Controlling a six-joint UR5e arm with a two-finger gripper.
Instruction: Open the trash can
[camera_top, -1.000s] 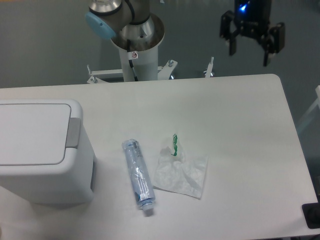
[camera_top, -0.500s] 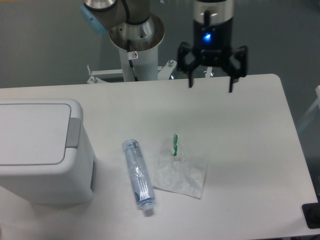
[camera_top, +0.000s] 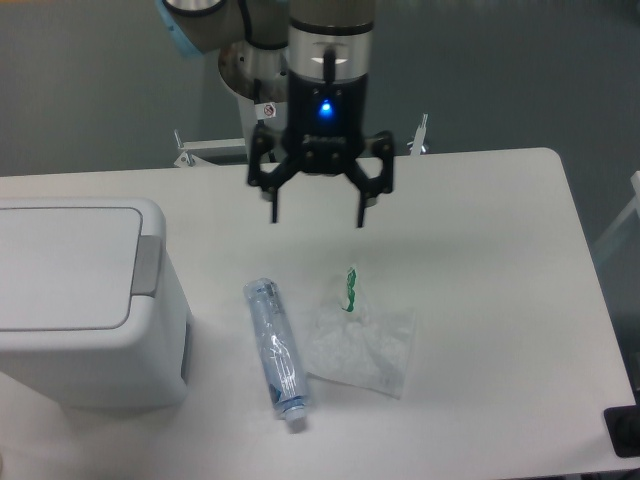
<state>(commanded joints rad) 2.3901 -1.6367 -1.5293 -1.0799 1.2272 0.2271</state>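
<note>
Grey flooring fills the background behind a white tabletop (camera_top: 480, 230) with rounded corners, which takes up most of the view. At the far edge, near 12 o'clock, stands the arm's white pedestal (camera_top: 262, 115) with a light blue joint cap above it.

At 9 o'clock, on the left side of the tabletop, sits the trash can (camera_top: 90, 345), a large boxy white bin partly cut off by the left edge of the picture. Its flat rectangular lid (camera_top: 62, 265) lies down, closed, and a grey push tab (camera_top: 147, 265) sits at the lid's right edge, facing the middle of the tabletop.

Just to the right of the bin, a clear plastic bottle (camera_top: 275, 350) lies on its side, its cap end pointing toward 5 o'clock. Beside it, toward 3 o'clock, lies a crumpled clear wrapper (camera_top: 362, 345) with a small green mark at its upper edge; bottle and wrapper lie close together, whether touching cannot be told.

The gripper (camera_top: 318, 218) hangs above the tabletop near 12 o'clock, well apart from the bin, up and to the right of the push tab. A blue light glows on its dark body. Its two fingers (camera_top: 273, 205) point down and are spread wide, with nothing between them.
</note>
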